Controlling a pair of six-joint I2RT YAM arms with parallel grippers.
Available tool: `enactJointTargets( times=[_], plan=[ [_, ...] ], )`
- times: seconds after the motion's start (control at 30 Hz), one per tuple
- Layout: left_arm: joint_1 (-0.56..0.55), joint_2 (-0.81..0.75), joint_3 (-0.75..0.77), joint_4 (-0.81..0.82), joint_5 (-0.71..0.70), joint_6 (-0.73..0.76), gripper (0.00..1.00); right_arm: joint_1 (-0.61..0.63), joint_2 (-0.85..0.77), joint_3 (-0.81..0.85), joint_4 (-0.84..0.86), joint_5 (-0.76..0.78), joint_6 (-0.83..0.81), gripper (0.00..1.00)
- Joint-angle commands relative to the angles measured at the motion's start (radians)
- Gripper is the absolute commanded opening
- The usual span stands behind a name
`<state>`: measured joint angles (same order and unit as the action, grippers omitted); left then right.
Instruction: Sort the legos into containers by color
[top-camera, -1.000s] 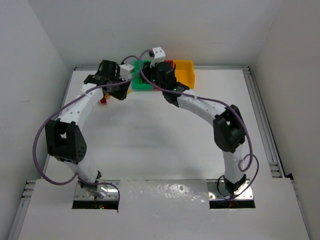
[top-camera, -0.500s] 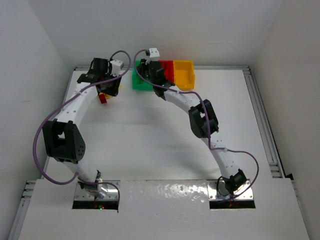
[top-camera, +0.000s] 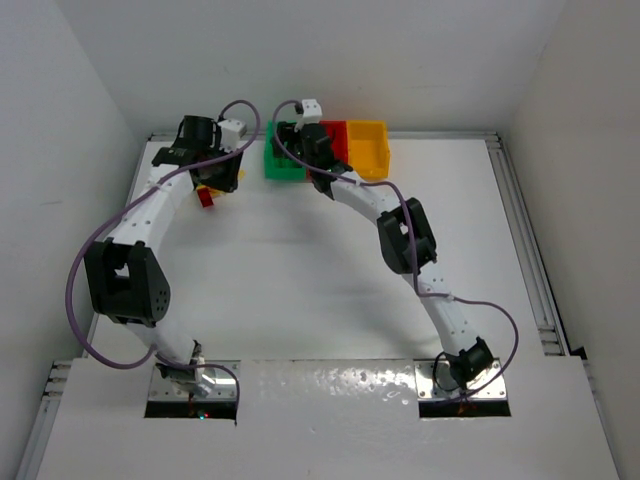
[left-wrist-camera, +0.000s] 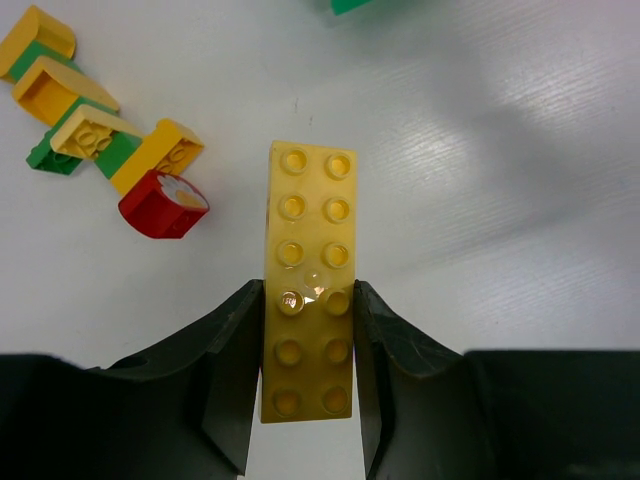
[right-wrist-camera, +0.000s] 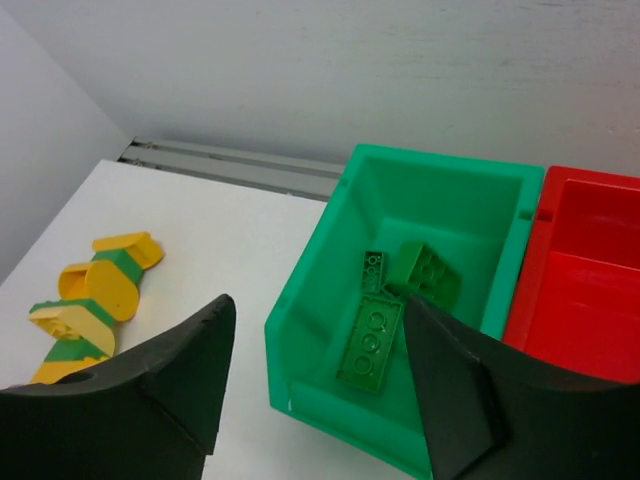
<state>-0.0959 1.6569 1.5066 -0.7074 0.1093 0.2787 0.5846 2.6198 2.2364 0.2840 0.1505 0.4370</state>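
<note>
Left wrist view: long yellow lego (left-wrist-camera: 310, 200), two studs wide and six long, pinched at its near end by the dark left claw (left-wrist-camera: 307, 300), jaws narrow and pressed against both long sides. Lifted above the white desk (left-wrist-camera: 500, 200). Stud tops glossy, any lettering on them too small to read. Up and to the left, well apart, a loose cluster of yellow and green legos (left-wrist-camera: 90, 130), with a red lego (left-wrist-camera: 162, 205) touching the nearest yellow piece; cluster cut off at the frame corner. At the top edge, only a sliver of the green bin (left-wrist-camera: 350, 5).

Right wrist view: green legos (right-wrist-camera: 372, 345) lying inside that green bin, a flat plate and a sloped piece, with a smaller one between them. Right claw (right-wrist-camera: 318, 310) hovering over the bin's near wall, jaws spread wide, not closed on any piece. Red bin (right-wrist-camera: 590, 250) touching the green one on its right side, cut off at the frame edge.

Top external view: three bins in a row at the far edge of the desk, green, red, then yellow bin (top-camera: 367, 150); right claw showing over the green bin.
</note>
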Motion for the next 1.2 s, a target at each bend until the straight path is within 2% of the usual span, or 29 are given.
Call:
enactJointTargets(
  times=[0.0, 0.1, 0.13, 0.2, 0.23, 0.3, 0.33, 0.37, 0.43, 0.47, 0.53, 0.67, 0.73, 0.83, 0.87, 0.97, 1.17],
  plan=[
    [0.015, -0.009, 0.027, 0.011, 0.042, -0.003, 0.0, -0.002, -0.121, -0.012, 0.043, -0.037, -0.021, 0.68],
    [0.015, -0.014, 0.04, -0.003, 0.075, 0.02, 0.0, -0.002, -0.173, -0.053, 0.023, -0.078, -0.102, 0.68],
    [0.013, -0.016, 0.044, -0.007, 0.087, 0.028, 0.0, -0.002, -0.228, -0.079, 0.017, -0.101, -0.175, 0.65],
    [0.015, -0.023, 0.061, -0.036, 0.131, 0.068, 0.0, 0.0, -0.315, -0.231, 0.026, -0.188, -0.316, 0.6],
    [0.015, -0.025, 0.069, -0.05, 0.177, 0.08, 0.0, -0.002, -0.422, -0.391, 0.044, -0.222, -0.366, 0.53],
    [0.015, -0.026, 0.093, -0.09, 0.228, 0.121, 0.0, -0.002, -0.533, -0.565, 0.154, -0.282, -0.4, 0.4],
    [0.015, -0.028, 0.098, -0.099, 0.286, 0.135, 0.0, -0.005, -0.629, -0.703, 0.19, -0.285, -0.368, 0.32],
    [0.015, -0.035, 0.095, -0.106, 0.309, 0.148, 0.0, -0.014, -0.667, -0.745, 0.208, -0.299, -0.328, 0.27],
    [0.013, -0.049, 0.078, -0.096, 0.377, 0.181, 0.0, -0.025, -0.716, -0.765, 0.14, -0.367, -0.201, 0.37],
    [0.012, -0.058, 0.066, -0.087, 0.389, 0.201, 0.0, -0.029, -0.748, -0.758, 0.056, -0.365, -0.114, 0.48],
    [0.01, -0.062, 0.063, -0.09, 0.415, 0.218, 0.0, -0.037, -0.779, -0.745, -0.024, -0.361, -0.017, 0.52],
    [0.002, -0.062, 0.021, -0.047, 0.395, 0.289, 0.0, -0.052, -0.779, -0.702, -0.062, -0.483, 0.213, 0.59],
    [-0.002, -0.055, 0.021, -0.044, 0.404, 0.306, 0.0, -0.058, -0.77, -0.696, -0.049, -0.503, 0.281, 0.6],
    [-0.005, -0.052, 0.038, -0.018, 0.477, 0.291, 0.0, -0.106, -0.729, -0.696, -0.013, -0.531, 0.472, 0.55],
    [-0.01, -0.052, 0.038, -0.004, 0.489, 0.256, 0.0, -0.117, -0.695, -0.696, 0.01, -0.554, 0.587, 0.54],
    [-0.039, -0.04, 0.023, 0.029, 0.501, 0.22, 0.0, -0.129, -0.632, -0.667, 0.121, -0.649, 0.695, 0.54],
    [-0.061, -0.037, 0.026, 0.054, 0.497, 0.191, 0.0, -0.117, -0.626, -0.682, 0.093, -0.677, 0.678, 0.58]
  ],
)
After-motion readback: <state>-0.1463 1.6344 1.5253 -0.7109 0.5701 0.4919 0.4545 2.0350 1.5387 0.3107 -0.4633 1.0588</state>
